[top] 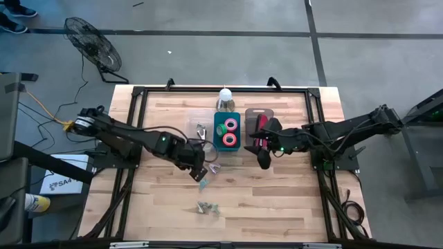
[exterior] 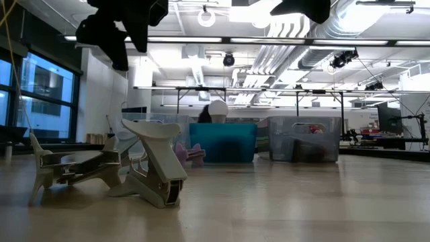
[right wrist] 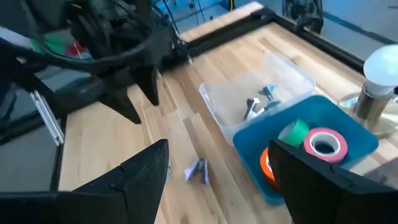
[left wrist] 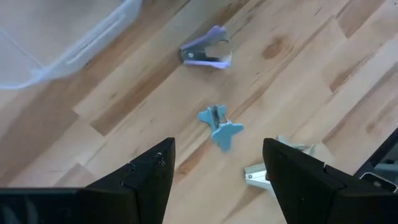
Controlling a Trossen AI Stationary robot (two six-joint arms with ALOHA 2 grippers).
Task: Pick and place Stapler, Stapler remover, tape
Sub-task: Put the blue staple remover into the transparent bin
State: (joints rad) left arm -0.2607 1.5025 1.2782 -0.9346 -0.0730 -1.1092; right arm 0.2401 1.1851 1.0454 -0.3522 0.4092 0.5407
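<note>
The red stapler (top: 258, 133) lies in the grey bin (top: 257, 112) right of the blue bin (top: 217, 130). Pink, red and green tape rolls (top: 229, 132) sit in the blue bin (right wrist: 348, 121), also seen as tape rolls (right wrist: 323, 143) in the right wrist view. Stapler removers lie on the wood: a purple one (left wrist: 206, 51), a blue one (left wrist: 219, 126) and pale ones (top: 208, 206). My left gripper (top: 198, 171) hovers open above the blue remover (top: 203, 183). My right gripper (top: 264, 161) is open, off the table, just near of the stapler's bin.
A clear bin (top: 201, 129) left of the blue one holds more removers (right wrist: 258, 102). A lamp-like white bulb (top: 225, 97) stands behind the bins. In the low view two pale removers (exterior: 158, 171) sit close to the camera. Bare wood stretches along the near edge.
</note>
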